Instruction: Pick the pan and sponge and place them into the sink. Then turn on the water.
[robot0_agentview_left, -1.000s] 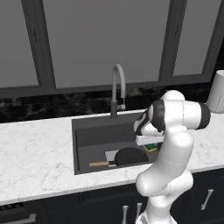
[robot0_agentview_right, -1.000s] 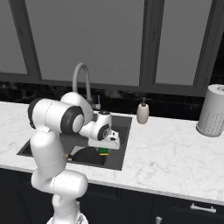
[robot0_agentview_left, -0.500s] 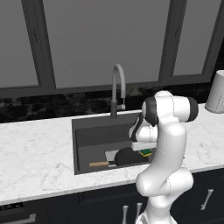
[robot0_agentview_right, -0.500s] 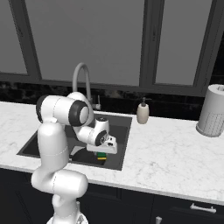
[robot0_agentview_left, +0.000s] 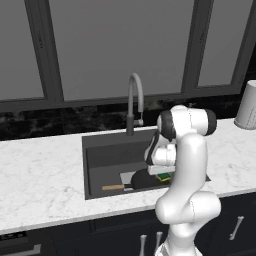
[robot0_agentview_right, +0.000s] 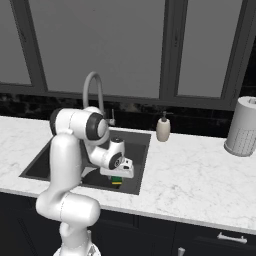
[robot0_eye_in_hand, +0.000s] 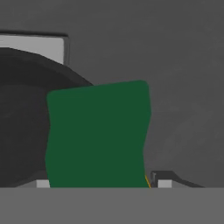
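Down in the sink (robot0_agentview_left: 100, 150), right under the hand: gripper (robot0_eye_in_hand: 100, 183) low over the sponge (robot0_eye_in_hand: 98, 135), green face up and close to the camera on the hand, a sliver of yellow peeking at its lower right corner. Finger tips (robot0_eye_in_hand: 164, 181) set wide, one on each side of the sponge's near end; whether touching it or just beside it, cannot tell. Jaws spread, not squeezed together.

Just past the sponge, off to one side in the hand view: the pan (robot0_eye_in_hand: 26, 109), black and round, rim curving behind the green edge, sponge partly overlapping it. Pale flat object on the basin floor (robot0_eye_in_hand: 37, 46) showing beyond the pan.

From the left base camera: pan (robot0_agentview_left: 142, 179) flat on the sink bottom toward the front wall, wooden handle (robot0_agentview_left: 113, 187) pointing left along it, sponge (robot0_agentview_left: 164, 176) tucked just beside the pan's right edge under the white wrist. From the right base camera: gripper (robot0_agentview_right: 116, 176) down inside the basin at its front right corner, sponge (robot0_agentview_right: 116, 181) a small green-and-yellow block right beneath it.

Farther back: faucet (robot0_agentview_left: 134, 102) arched over the rear rim. Beige soap dispenser (robot0_agentview_right: 163, 128) on the counter (robot0_agentview_right: 190, 170) behind the sink's right corner. Grey cylinder (robot0_agentview_right: 242, 126) far right.
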